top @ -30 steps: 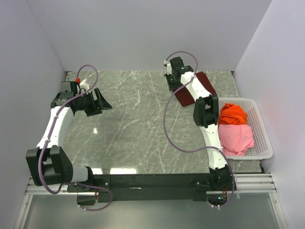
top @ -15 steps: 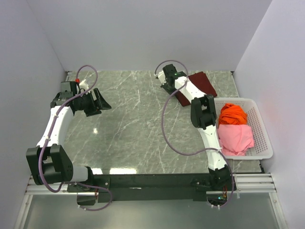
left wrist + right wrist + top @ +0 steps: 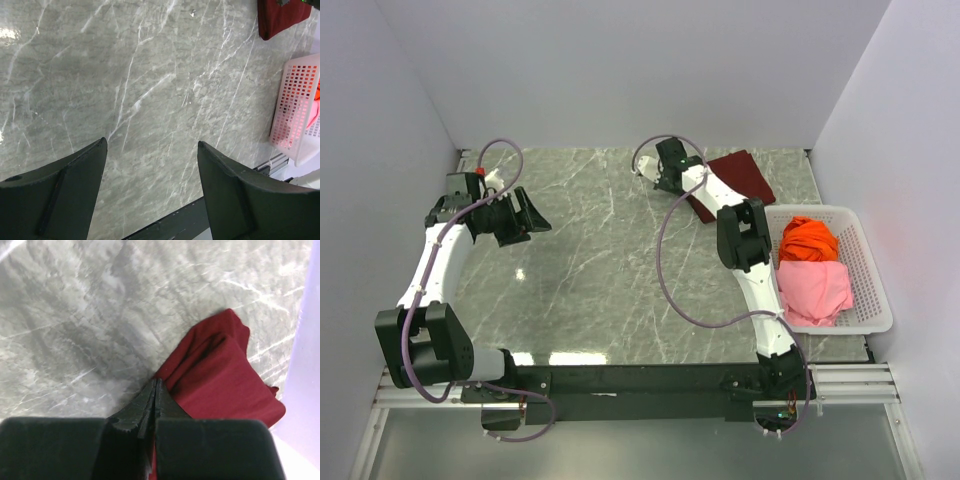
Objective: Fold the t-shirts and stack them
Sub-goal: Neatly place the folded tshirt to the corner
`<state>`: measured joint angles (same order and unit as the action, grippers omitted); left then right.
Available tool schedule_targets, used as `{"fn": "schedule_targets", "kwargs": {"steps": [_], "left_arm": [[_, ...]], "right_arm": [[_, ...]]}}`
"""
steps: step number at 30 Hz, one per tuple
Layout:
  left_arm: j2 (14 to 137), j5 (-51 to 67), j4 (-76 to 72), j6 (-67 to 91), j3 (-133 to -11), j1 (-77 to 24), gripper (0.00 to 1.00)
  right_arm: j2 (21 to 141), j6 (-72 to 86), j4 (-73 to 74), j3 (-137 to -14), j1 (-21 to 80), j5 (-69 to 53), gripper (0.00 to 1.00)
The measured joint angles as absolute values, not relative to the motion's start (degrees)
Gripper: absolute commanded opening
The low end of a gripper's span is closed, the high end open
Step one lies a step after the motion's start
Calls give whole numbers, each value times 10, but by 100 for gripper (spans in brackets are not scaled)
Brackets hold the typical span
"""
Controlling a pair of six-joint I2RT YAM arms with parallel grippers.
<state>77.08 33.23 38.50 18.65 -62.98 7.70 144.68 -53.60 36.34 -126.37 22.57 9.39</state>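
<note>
dark maroon-red cloth t-shirt (image 3: 735, 178) lies folded at the far right of the grey marble table (image 3: 600, 260), just beyond the far corner of the white perforated plastic basket (image 3: 868, 262). right gripper (image 3: 664, 181) reaches to the shirt's left edge. in the right wrist view its jaws are pressed tight together (image 3: 156, 385), with the hem of the maroon shirt (image 3: 215, 375) meeting the fingertips and a red sliver showing between the fingers, so it looks pinched on the cloth edge. the rest of the shirt spreads right of the fingers, folded over itself, resting on the table.

bright orange cloth t-shirt (image 3: 808, 238) is bunched in the far half of the basket. light pink cloth t-shirt (image 3: 815, 288) is bunched in the near half, touching the orange one.

left gripper (image 3: 525, 215) hangs over the left side of the table, well apart from all the shirts. its jaws are spread wide (image 3: 150, 150) with nothing between them, only bare marble below. the maroon shirt (image 3: 280, 17) and the basket (image 3: 295, 100) show at the right edge of the left wrist view.
</note>
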Motion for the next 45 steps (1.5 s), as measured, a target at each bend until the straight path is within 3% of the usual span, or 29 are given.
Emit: {"fn": "schedule_targets", "kwargs": {"steps": [45], "left_arm": [[779,331,384,187,-630,81,78]], "right_arm": [[1484,-662,265,-1265,102,165,0]]}}
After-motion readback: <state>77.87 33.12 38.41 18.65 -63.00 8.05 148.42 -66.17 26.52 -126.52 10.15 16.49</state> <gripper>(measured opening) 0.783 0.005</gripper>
